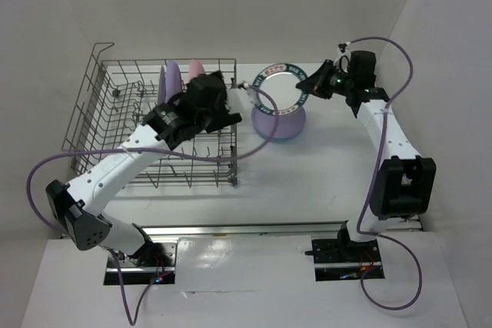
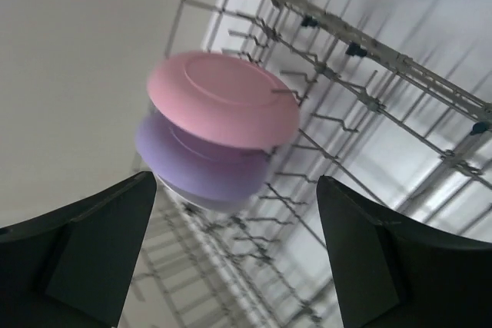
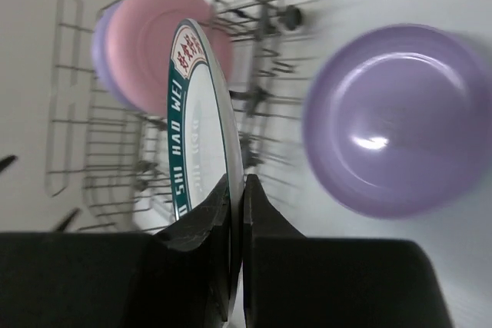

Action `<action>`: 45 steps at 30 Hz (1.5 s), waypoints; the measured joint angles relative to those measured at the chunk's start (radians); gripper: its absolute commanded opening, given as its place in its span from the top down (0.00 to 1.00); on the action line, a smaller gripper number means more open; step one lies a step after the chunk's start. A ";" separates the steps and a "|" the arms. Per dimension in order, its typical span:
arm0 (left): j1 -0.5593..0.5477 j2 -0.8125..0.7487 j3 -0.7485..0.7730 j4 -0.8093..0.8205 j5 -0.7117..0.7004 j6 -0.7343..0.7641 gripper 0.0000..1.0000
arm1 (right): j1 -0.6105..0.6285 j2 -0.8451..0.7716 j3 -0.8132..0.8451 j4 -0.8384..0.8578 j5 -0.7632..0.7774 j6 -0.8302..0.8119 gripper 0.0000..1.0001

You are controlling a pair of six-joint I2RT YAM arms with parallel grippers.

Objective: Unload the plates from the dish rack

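Across the upper left of the overhead view sat the grey wire dish rack [image 1: 96, 101], a round pink plate [image 1: 195, 67] and a round lavender plate [image 1: 171, 78] standing on edge between its far tines. The left gripper [image 1: 201, 91] hovered over the rack's right end, while the right gripper [image 1: 311, 82] held a round white plate with a dark teal patterned rim [image 1: 278, 91] above a lavender stack of unloaded plates [image 1: 278, 127] on the white table [image 1: 346, 182], likely to lay it there. At the left wrist's lower corners the black fingers [image 2: 84, 259] stood spread, empty, open air leading to the pink plate's rim. Low centre in the right wrist view, jaws pinched the patterned plate's edge, clear of rack wires.
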 measured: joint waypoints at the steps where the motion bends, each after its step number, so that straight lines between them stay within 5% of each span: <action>1: 0.046 -0.006 0.016 -0.031 0.039 -0.055 0.00 | -0.021 -0.025 -0.015 -0.018 0.043 -0.031 1.00; 10: 0.484 0.002 0.112 -0.246 0.293 -0.391 0.00 | -0.003 -0.228 -0.456 -0.114 0.013 -0.137 1.00; 16: 0.539 0.070 0.147 -0.288 0.340 -0.475 0.00 | -0.006 -0.222 -0.681 -0.076 -0.038 -0.140 1.00; 25: 0.543 0.096 0.146 -0.311 0.347 -0.513 0.00 | -0.006 -0.097 -0.777 0.118 -0.047 -0.155 0.99; 36: 0.543 0.097 0.145 -0.310 0.345 -0.513 0.00 | -0.006 -0.027 -0.768 0.116 -0.029 -0.151 0.36; 45: 0.543 0.196 0.211 -0.282 0.377 -0.543 0.05 | -0.005 -0.140 -0.687 -0.079 0.272 -0.113 0.26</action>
